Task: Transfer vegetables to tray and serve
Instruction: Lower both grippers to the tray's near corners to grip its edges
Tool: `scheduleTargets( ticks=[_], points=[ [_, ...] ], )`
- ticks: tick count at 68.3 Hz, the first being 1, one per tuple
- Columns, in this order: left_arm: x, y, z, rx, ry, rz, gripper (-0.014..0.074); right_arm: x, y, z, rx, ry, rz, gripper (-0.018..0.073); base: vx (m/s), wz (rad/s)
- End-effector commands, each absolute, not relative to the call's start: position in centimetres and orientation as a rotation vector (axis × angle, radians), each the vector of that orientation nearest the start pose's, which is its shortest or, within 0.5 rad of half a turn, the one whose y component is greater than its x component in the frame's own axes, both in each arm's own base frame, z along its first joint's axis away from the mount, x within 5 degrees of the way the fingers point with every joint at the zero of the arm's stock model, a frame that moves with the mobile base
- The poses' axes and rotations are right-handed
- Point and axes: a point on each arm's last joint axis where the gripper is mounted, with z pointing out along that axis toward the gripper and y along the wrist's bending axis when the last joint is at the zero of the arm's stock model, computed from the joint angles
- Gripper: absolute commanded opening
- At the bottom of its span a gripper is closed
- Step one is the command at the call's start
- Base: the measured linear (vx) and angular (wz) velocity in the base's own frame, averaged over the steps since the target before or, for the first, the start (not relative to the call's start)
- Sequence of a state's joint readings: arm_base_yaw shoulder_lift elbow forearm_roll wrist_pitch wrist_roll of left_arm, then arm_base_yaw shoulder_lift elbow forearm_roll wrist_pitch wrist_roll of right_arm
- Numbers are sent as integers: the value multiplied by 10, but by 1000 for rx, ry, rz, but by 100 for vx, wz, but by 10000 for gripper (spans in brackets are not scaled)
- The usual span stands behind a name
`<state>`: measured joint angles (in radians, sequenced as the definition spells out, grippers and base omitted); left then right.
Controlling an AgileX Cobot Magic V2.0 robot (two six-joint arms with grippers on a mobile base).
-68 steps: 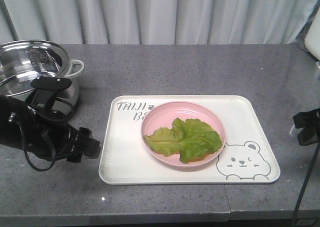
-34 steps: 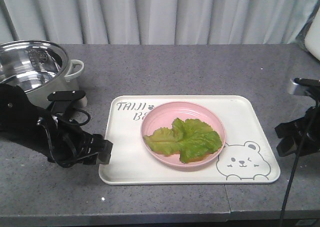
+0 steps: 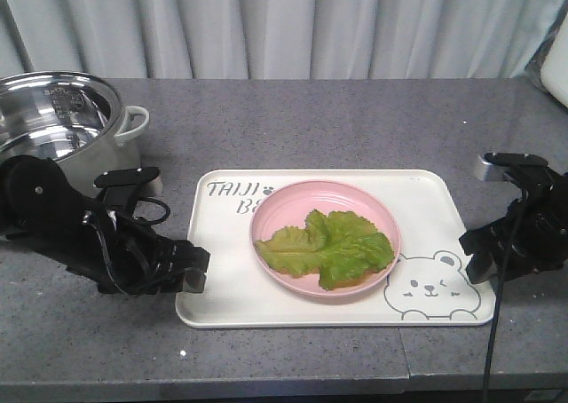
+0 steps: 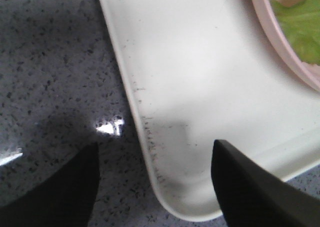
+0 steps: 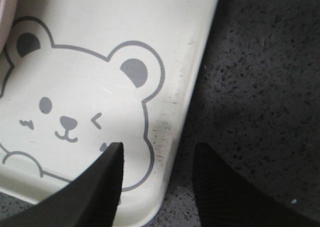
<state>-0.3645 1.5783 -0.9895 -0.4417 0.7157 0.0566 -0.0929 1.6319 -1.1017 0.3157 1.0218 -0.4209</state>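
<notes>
The vegetables (image 3: pixel 330 248), crinkly green lettuce leaves, lie in a round pink plate (image 3: pixel 271 221) on the cream tray (image 3: pixel 426 199) with a bear drawing. My left gripper (image 3: pixel 193 270) is at the tray's near left corner. In the left wrist view it (image 4: pixel 155 147) is open and straddles the tray rim (image 4: pixel 142 127), one finger over the counter and one over the tray. The plate (image 4: pixel 285 57) and lettuce (image 4: pixel 300 22) show at the upper right. My right gripper (image 3: pixel 470 259) is at the tray's right edge. In the right wrist view it (image 5: pixel 159 147) is open across the rim (image 5: pixel 192 87) beside the bear.
A steel pot (image 3: pixel 62 119) with a white handle stands at the back left, close behind my left arm. The grey speckled counter (image 3: pixel 355 119) ends at a front edge just below the tray. A white object (image 3: pixel 559 61) sits at the far right.
Both arms have moved inward to the tray: the left gripper rightward to the near left corner, the right gripper leftward to the right edge. The tray, plate and lettuce have not moved.
</notes>
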Motion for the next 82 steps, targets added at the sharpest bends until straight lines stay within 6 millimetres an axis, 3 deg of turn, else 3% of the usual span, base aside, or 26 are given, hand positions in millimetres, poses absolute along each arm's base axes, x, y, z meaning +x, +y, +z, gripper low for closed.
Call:
scheduleTargets(
  ticks=[1,52,64,82],
  points=[
    [281,-137,239,150,2706,-620,470,306,-4,244,-258,2863,330,327,0,0],
    [287,-146,225,184,2717,-708,444,315,-2,222,-257,2916,407,319,0,0],
    [287,-146,224,190,2719,-707,384,314,0,223,-282,2912,433,242,0,0],
    [287,-146,224,191,2720,-707,195,314,0,223,-280,2913,432,92,0,0]
  ],
)
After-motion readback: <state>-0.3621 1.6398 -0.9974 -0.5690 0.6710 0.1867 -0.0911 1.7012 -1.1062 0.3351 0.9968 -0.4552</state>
